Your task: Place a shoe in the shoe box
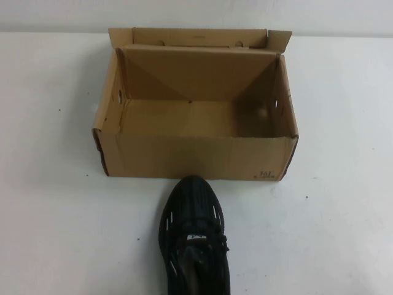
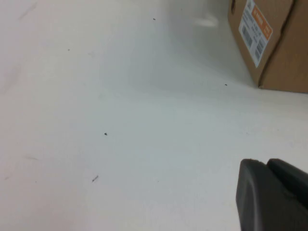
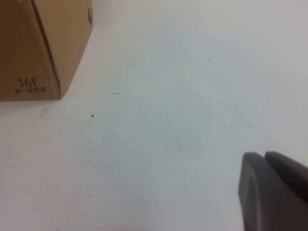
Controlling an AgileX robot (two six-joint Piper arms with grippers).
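Note:
The all-black shoe (image 1: 193, 239) lies on the white table, its toe just short of the shoe box's front wall, its heel cut off by the view's near edge. The brown cardboard shoe box (image 1: 196, 153) stands open and empty at the table's middle, its flaps raised. Neither arm shows in the high view. In the left wrist view my left gripper (image 2: 266, 163) is shut and empty over bare table, with the box's labelled corner (image 2: 276, 43) some way off. In the right wrist view my right gripper (image 3: 263, 156) is shut and empty, with the box's printed corner (image 3: 43, 43) some way off.
The white table (image 1: 55, 215) stretches out on both sides of the box and the shoe. A wall edge runs behind the box at the far side.

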